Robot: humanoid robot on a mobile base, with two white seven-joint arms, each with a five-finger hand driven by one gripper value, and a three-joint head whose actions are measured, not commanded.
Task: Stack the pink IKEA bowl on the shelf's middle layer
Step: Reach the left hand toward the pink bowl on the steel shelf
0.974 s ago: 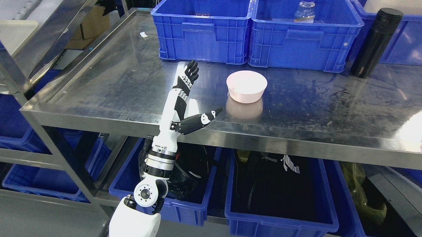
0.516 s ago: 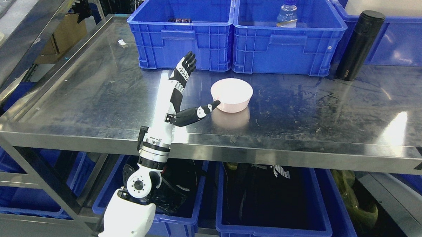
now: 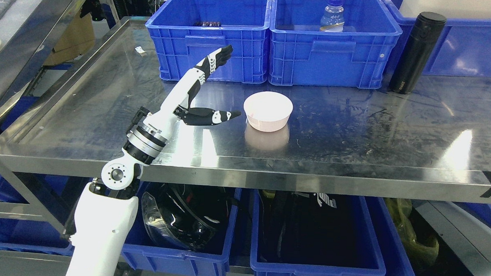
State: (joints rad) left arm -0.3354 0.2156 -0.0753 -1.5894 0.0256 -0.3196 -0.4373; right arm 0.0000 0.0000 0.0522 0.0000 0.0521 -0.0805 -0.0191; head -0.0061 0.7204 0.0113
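Since earlier frame, our left hand (image 3: 198,89) swung leftward, thumb tip now apart from pink bowl (image 3: 268,111); fingers spread wide, empty. Bowl upright mid-shelf (image 3: 107,108), near blue crates (image 3: 209,51). Flask (image 3: 414,52) lettering unreadable.

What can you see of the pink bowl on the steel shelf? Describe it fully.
The pink bowl is round, pale pink and smooth, plastic by its look, upright and empty as far as shows. It stands alone on the steel shelf, which mirrors it, in front of two blue crates. The left hand, open, is beside it on the left, its thumb close but not touching.
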